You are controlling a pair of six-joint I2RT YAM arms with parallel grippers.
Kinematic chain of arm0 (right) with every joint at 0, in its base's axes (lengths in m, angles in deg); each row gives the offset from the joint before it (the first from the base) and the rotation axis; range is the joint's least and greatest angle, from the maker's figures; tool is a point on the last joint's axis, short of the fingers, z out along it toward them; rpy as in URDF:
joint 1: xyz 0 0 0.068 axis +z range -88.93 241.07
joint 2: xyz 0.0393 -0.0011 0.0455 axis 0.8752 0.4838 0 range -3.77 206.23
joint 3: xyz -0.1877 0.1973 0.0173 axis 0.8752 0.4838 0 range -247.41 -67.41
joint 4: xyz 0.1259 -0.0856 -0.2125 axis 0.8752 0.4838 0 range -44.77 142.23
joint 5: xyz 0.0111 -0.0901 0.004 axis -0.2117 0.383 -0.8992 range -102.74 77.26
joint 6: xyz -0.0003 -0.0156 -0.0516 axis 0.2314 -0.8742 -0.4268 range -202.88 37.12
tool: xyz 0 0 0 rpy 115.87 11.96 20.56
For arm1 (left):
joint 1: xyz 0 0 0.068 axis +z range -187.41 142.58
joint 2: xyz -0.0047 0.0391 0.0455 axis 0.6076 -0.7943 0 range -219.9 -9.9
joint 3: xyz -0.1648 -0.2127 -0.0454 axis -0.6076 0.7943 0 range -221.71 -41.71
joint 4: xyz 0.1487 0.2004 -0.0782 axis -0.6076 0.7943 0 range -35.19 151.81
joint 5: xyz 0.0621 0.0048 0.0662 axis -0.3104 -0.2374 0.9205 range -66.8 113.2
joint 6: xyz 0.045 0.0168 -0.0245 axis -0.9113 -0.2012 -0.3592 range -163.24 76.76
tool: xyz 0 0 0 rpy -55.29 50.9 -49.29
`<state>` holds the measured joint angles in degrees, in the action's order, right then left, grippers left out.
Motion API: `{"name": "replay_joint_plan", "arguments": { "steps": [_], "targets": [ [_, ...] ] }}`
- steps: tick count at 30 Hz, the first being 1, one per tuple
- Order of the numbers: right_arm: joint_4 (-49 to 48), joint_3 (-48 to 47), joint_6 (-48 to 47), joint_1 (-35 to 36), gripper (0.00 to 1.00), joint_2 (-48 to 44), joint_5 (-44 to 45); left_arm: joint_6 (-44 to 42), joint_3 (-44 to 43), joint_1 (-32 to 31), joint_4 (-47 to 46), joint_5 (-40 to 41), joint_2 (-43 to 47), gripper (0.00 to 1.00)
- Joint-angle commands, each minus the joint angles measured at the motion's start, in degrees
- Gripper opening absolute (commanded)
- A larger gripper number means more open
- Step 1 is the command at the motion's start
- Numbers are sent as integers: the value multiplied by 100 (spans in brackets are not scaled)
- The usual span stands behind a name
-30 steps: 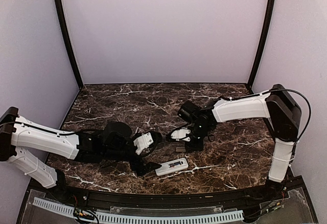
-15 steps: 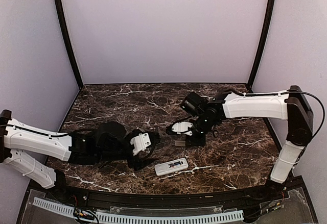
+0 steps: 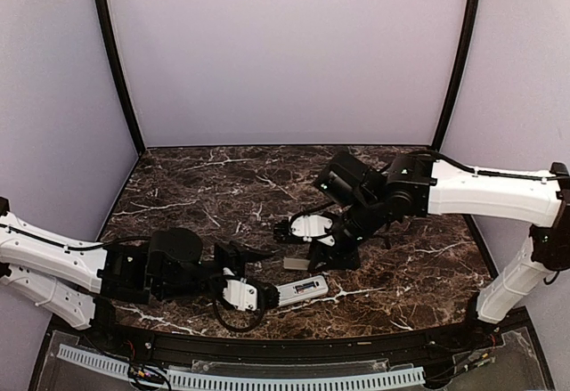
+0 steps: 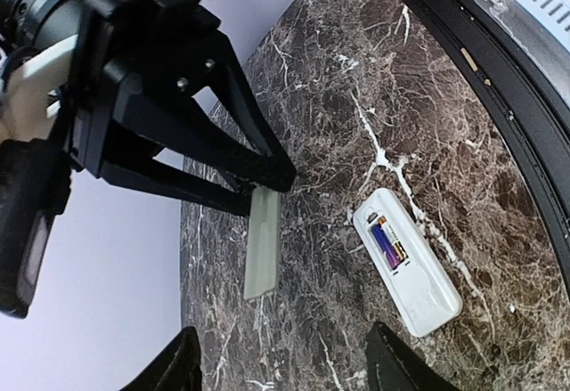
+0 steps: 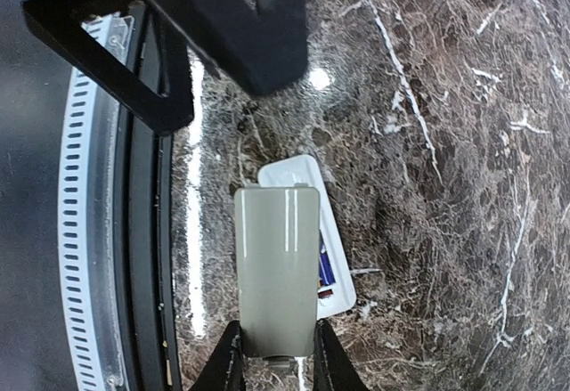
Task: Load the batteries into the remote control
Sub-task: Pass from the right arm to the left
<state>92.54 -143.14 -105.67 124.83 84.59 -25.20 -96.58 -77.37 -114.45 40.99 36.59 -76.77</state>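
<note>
The remote (image 3: 300, 289) (image 4: 408, 262) (image 5: 289, 174) lies flat on the marble table (image 3: 178, 186) near the front edge, close to its middle. Its long axis runs roughly along that edge, with the right end swung slightly toward the back. It lies back up with the compartment uncovered, and a battery (image 4: 389, 241) (image 5: 326, 266) sits lengthwise inside. The left gripper (image 3: 264, 295) (image 4: 285, 369) is well above the table, near the remote's left end. Its fingers stand apart with nothing between them, and the remote lies ahead of one fingertip rather than in the gap. The right gripper (image 3: 301, 250) (image 4: 263, 186) (image 5: 278, 357) reaches in from behind and is clamped on one end of a flat pale cover (image 3: 294, 263) (image 4: 261, 244) (image 5: 276, 266). In the left wrist view the cover hangs clear of the remote — near it, not touching. From the right wrist it overlaps most of the remote, and the two long axes are nearly parallel.
</note>
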Motion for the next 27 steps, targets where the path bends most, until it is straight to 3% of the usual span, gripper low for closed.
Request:
{"name": "replay_joint_plan", "arguments": {
  "steps": [1, 7, 12, 17, 23, 27],
  "targets": [
    [173, -265, 224, 283, 11, -108, -216, -862, -248, -146, 178, 25, 145, 63],
    [131, -496, 275, 502, 11, -105, -273, -1006, -407, -245, 203, -136, 14, 58],
    [163, -573, 287, 570, 11, -99, -225, -1108, -562, -272, 456, -46, -119, 38],
    [131, -575, 301, 594, 11, -83, -212, -1180, -591, -284, 417, 18, -132, 26],
    [126, -566, 275, 596, 11, -72, -212, -1320, -635, -303, 292, 204, -238, 25],
    [124, -575, 267, 600, 11, -73, -222, -1365, -619, -303, 229, 259, -300, 19]
  ]
}}
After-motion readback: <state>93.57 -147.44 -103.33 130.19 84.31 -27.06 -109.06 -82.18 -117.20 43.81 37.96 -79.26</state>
